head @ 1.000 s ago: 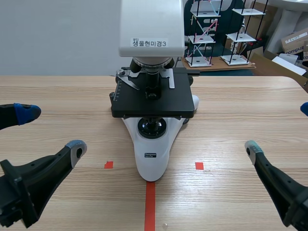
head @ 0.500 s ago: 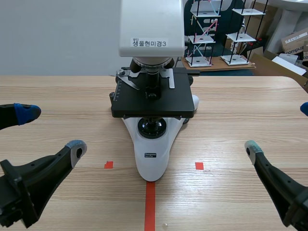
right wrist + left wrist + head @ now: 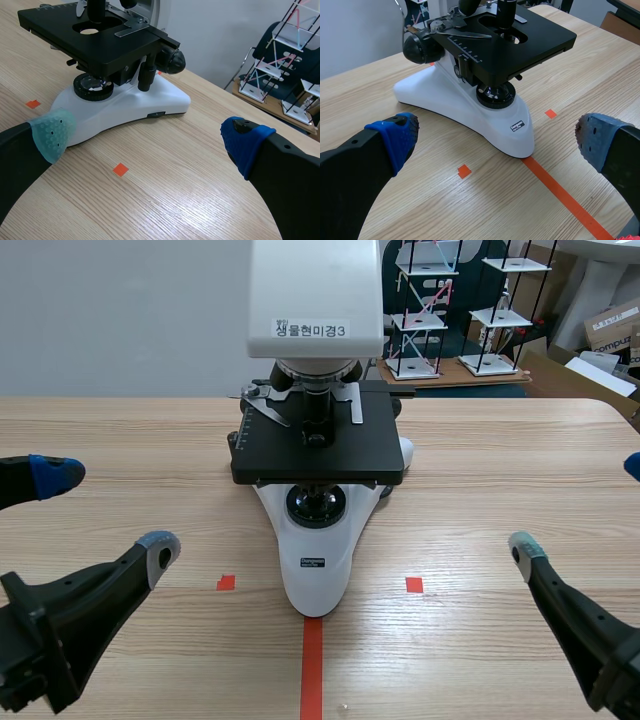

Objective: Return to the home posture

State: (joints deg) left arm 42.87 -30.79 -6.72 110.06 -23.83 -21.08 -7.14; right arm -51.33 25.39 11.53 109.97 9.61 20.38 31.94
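Left hand [image 3: 105, 510] released, fingers wide, hovering low by bench [image 3: 480, 470] near-left corner. Right hand [image 3: 578, 505] released too, near-right corner. Microscope [image 3: 315, 540] upright mid-bench, between them, apart from both.

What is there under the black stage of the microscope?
Under the stage a round black light housing sits on the white base. The stage covers whatever lies further back beneath it in the scene view, but that part can be seen from the side in the wrist views.
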